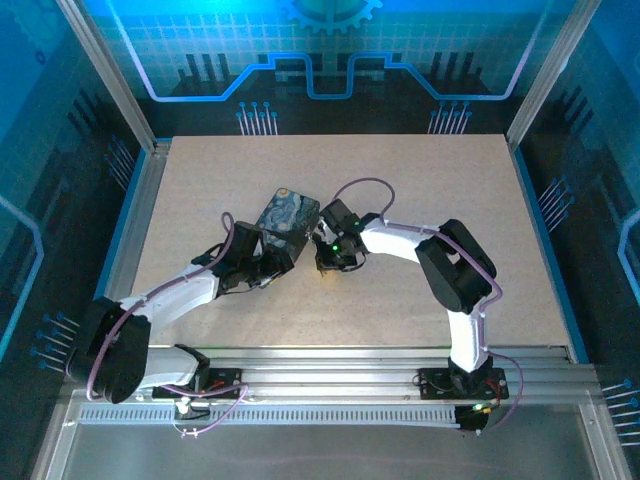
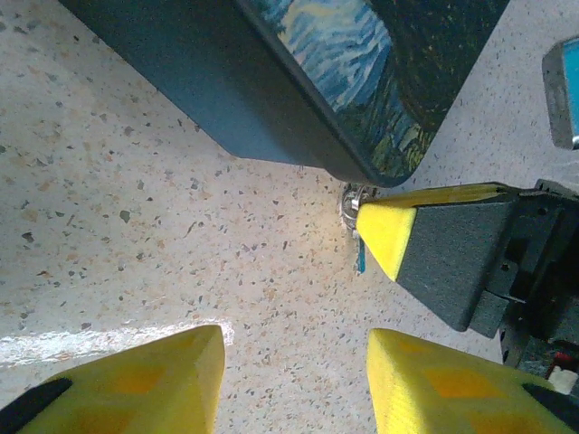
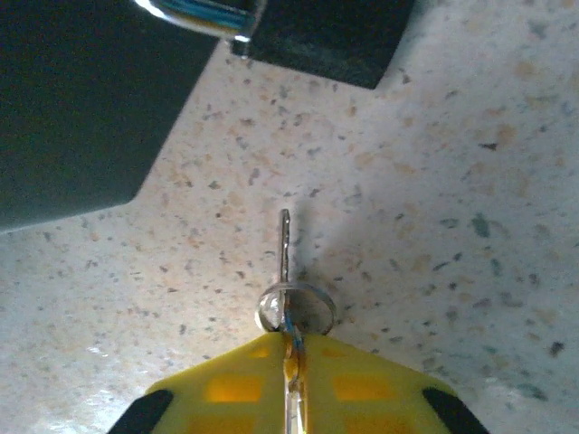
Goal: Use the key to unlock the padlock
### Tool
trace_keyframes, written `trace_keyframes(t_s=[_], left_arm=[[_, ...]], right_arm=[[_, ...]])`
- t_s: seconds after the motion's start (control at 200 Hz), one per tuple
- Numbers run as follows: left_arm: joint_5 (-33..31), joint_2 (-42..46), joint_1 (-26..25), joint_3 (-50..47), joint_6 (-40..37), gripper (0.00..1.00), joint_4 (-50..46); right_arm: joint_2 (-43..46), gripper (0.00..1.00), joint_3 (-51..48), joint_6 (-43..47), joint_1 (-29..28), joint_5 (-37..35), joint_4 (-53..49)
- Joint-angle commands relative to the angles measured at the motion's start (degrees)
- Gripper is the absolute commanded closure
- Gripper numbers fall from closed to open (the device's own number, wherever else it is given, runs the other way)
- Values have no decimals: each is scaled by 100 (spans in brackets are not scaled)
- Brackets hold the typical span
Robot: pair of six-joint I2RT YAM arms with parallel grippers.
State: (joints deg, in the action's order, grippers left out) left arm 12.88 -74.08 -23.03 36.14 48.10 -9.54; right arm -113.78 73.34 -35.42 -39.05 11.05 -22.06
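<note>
While the right gripper [image 3: 291,342] has its yellow fingers pressed together, it pinches the key [image 3: 285,246] at the head end. The thin blade sticks straight out past the fingertips, seen edge-on. A small silvery ring [image 3: 312,303] hangs at the key head, right at the fingertips. Key is low over the speckled table [image 1: 420,180], with a shadow just beside the blade; cannot tell if it touches.

From the top view the tin [image 1: 288,215] lies mid-table, turned at an angle. The right gripper sits just near-right of it, so the key is near the tin's near right corner. In the left wrist view the ring shows just beside that rounded corner, touching or almost, can't say which.

The left gripper [image 2: 294,344] has its fingers apart, nothing between them, bare table under the gap. It is on the near side of the tin, left of the right gripper, and the two tips are close together.

A dark block [image 3: 317,32] with a shiny curved bit beside it sits at the far edge of the right wrist view, beyond the key tip. Can't tell what it is.
</note>
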Motion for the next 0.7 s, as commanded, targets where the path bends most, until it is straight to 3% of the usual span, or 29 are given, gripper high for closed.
trace_keyframes(t_s=[0.0, 0.145, 0.31, 0.52, 0.695], left_arm=[[109, 58, 16, -3, -238, 54, -162], [301, -133, -146, 16, -162, 55, 96], [428, -367, -292, 14, 15, 55, 463], [746, -742, -590, 96, 264, 57, 1047], [977, -1057, -739, 54, 746, 61, 1798]], right_arm=[[88, 93, -409, -332, 65, 191, 8], [425, 97, -1066, -1114, 357, 1050, 1103], [635, 100, -1522, -1779, 555, 1543, 1967], [865, 100, -2021, -2621, 630, 1863, 2981], [1018, 100, -2467, -3542, 655, 1719, 3716]])
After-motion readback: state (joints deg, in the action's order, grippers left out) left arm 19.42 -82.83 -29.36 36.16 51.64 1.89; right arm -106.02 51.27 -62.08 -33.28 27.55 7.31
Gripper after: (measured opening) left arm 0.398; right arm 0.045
